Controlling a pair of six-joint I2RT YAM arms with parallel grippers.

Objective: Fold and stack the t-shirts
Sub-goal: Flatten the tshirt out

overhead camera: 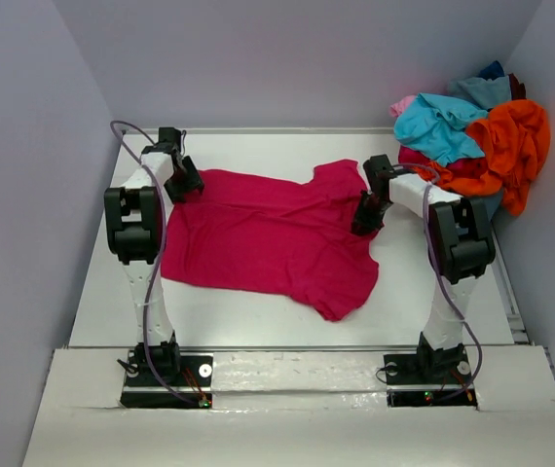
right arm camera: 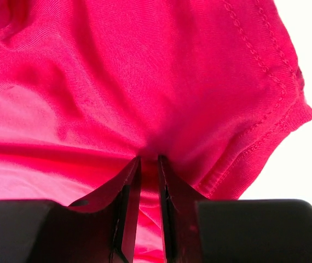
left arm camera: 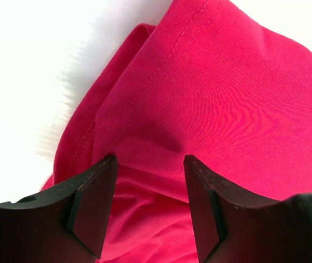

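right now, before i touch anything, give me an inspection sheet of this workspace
surface: white table, bare around the spread shirt
job's things: crimson t-shirt spread mostly flat mid-table; pile of other shirts, orange, turquoise, pink and dark blue, heaped unfolded in the far right corner
clutter: nothing seen
grippers: left gripper open, jaws either side of a raised fold at the shirt's far left edge; right gripper shut on the crimson t-shirt beside a sleeve hem
cables: left arm's cable and right arm's cable run along the arms, neither seen caught in cloth
surroundings: plain pale walls on three sides
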